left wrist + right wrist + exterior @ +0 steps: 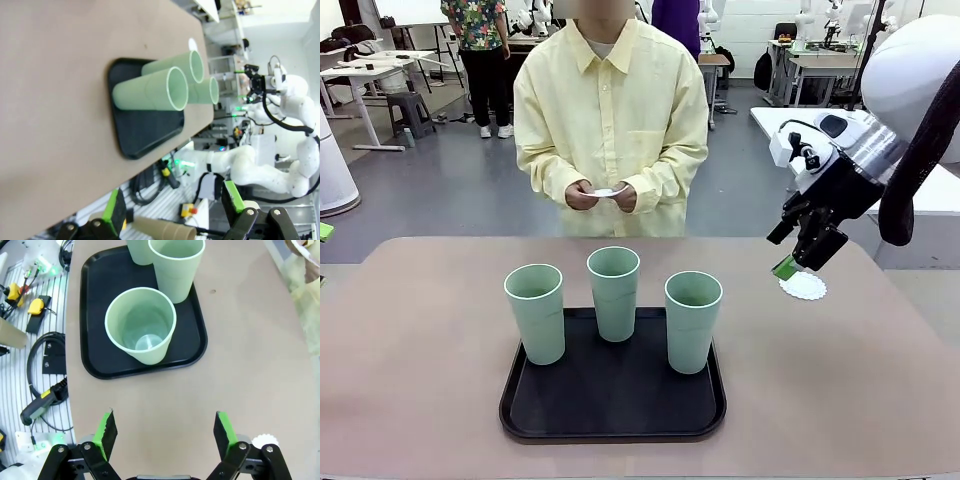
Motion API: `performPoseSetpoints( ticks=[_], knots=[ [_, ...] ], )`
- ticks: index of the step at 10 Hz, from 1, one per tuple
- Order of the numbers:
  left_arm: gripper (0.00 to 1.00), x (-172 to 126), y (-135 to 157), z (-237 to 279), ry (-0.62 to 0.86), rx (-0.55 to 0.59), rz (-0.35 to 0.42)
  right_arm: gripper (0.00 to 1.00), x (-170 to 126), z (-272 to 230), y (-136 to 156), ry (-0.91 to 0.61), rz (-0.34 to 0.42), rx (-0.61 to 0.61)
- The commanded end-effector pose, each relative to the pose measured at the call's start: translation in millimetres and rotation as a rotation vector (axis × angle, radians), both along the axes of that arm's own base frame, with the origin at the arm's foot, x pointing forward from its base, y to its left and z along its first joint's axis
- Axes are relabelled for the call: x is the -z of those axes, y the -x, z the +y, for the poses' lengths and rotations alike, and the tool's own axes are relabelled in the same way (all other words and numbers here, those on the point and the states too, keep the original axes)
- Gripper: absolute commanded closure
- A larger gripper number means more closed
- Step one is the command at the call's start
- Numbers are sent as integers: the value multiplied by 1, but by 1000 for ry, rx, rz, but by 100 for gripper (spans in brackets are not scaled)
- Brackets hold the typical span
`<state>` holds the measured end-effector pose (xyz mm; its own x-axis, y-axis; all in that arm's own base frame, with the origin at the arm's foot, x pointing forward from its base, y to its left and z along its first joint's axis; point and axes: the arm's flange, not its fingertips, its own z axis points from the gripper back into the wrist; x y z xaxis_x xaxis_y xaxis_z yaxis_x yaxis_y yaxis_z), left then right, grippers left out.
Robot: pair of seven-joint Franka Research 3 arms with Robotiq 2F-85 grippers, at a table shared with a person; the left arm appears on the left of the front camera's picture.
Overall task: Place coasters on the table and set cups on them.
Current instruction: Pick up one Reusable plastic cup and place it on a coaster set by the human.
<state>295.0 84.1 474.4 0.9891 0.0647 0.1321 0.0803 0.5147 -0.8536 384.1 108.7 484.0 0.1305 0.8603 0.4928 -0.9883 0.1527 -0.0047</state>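
One coaster (803, 287) lies flat on the table (420, 350) just under my right gripper (798, 263), whose jaws stand apart, empty; it looks paper-thin, light, floppy, best pinched at its scalloped edge; the three cups (614, 292), ahead of that gripper on a black tray (610, 425), seem light, stiff, smooth, graspable mid-body; my left gripper (174, 205) is spread too; the front view shows a person's hands (582, 195) holding a second coaster (609, 191); the right wrist view shows the cups empty inside.
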Motion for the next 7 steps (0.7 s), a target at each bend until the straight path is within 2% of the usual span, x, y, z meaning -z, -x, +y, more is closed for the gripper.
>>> performPoseSetpoints(
  ticks=[1,2,3,4,5,7],
  knots=[
    [0,1,1,2,3,9,-10,0,-1,1,0,1,-2,5],
    [0,1,1,2,3,9,-10,0,0,0,0,0,0,0],
    [0,1,1,2,3,9,-10,0,14,-12,-3,-119,-72,-169],
    [0,1,1,2,3,9,-10,0,35,-29,-14,-269,-75,-248],
    [0,1,1,2,3,9,-10,0,61,-47,-29,-395,-66,-238],
    [0,1,1,2,3,9,-10,0,93,-69,-41,-554,-33,-162]
  ],
)
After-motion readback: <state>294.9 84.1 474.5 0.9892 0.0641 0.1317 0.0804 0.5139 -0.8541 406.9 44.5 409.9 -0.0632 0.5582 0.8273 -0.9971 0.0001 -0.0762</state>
